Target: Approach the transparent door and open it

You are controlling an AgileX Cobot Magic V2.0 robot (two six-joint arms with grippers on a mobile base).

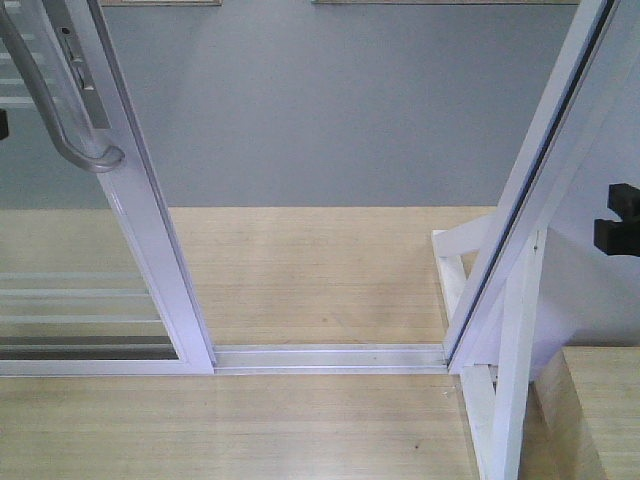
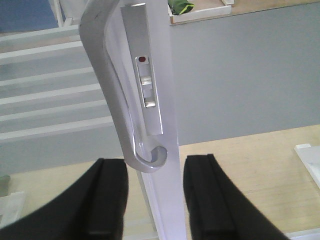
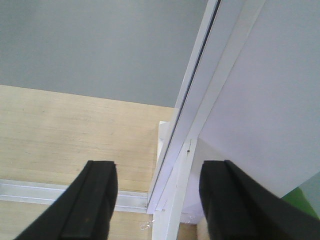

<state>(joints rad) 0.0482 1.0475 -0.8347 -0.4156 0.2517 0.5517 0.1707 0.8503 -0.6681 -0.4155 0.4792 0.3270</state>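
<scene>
Transparent door (image 1: 150, 240) stands at the left of the front-facing view, its white stile slanting down to the floor track (image 1: 330, 357), with the curved grey pull handle (image 1: 70, 120) near the top left and thin white horizontal bars showing through the glass lower down. Between this stile and the white frame post (image 1: 520, 190) on the right the doorway is open, giving onto a pale wood floor (image 1: 320, 270) and a grey wall (image 1: 330, 100) beyond. At the right edge a black fitting shows on the white panel beside the post; the right gripper's fingers are out of this view. In the left wrist view, the left gripper (image 2: 156, 200) has its two black fingers (image 2: 107, 200) spread wide, one on each side of the door stile, just below the hooked lower end of the handle and not closed on anything. A lock plate (image 2: 145, 75) with a small red dot sits on the stile beside the handle. In the right wrist view, the right gripper (image 3: 160, 200) is also spread wide and holds nothing, its fingers (image 3: 95, 200) hanging over the floor track and the foot of the white frame post.
</scene>
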